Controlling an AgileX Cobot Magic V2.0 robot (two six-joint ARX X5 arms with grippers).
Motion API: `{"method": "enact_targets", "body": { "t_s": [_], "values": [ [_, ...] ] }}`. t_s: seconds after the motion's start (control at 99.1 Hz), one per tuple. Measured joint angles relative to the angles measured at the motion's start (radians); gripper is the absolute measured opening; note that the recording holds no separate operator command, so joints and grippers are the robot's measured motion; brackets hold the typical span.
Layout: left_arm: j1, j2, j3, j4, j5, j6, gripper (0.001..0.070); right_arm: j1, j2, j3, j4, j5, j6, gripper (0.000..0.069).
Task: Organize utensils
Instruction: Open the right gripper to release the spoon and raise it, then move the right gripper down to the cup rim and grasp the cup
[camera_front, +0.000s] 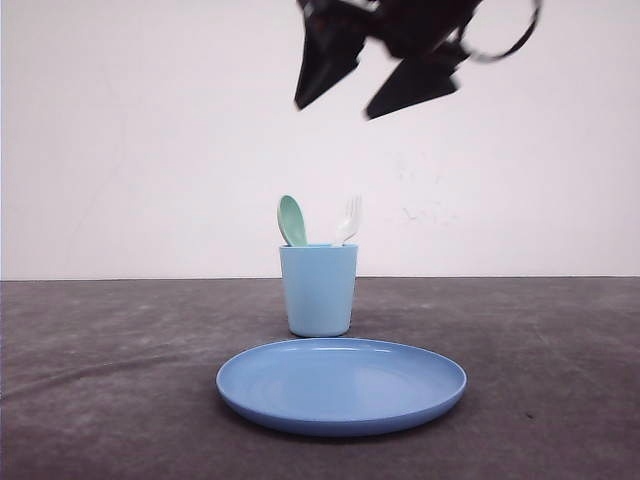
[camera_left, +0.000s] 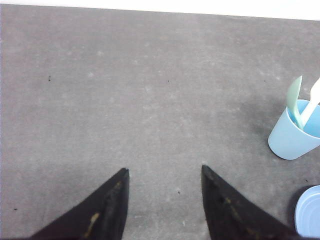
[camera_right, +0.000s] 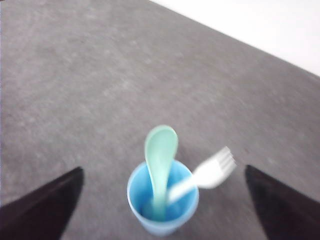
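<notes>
The pale mint-green spoon (camera_front: 291, 220) and the white fork (camera_front: 349, 218) stand in the light blue cup (camera_front: 318, 290), bowl and tines up. The spoon leans left and the fork leans right. High above the cup hangs my right gripper (camera_front: 333, 110), open and empty. In the right wrist view the spoon (camera_right: 161, 150) and fork (camera_right: 212, 172) lie between and far below its spread fingers, with the right gripper (camera_right: 164, 169) centred over the cup (camera_right: 136, 197). My left gripper (camera_left: 165, 172) is open over bare table, with the cup (camera_left: 290, 137), spoon (camera_left: 295, 95) and fork (camera_left: 314, 97) off to one side.
A round blue plate (camera_front: 340, 385) lies on the dark grey table (camera_front: 120, 380) just in front of the cup, with nothing on it. Its rim (camera_left: 309, 212) shows at the corner of the left wrist view. A white wall stands behind the table.
</notes>
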Motion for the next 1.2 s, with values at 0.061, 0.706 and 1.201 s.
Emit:
{"method": "enact_targets", "body": {
  "t_s": [0.061,0.706,1.201],
  "values": [
    [0.000,0.000,0.000,0.000,0.000,0.000,0.0270,-0.001,-0.036,0.000,-0.066,0.005,0.006,0.0681],
    [0.000,0.000,0.000,-0.001,0.000,0.000,0.0270,-0.033,-0.099,-0.263,-0.056,0.023,0.053,0.0681],
    [0.000,0.000,0.000,-0.004,0.000,0.000,0.0270,-0.069,0.154,-0.335,0.372,-0.104,0.108,0.0681]
  ]
}}
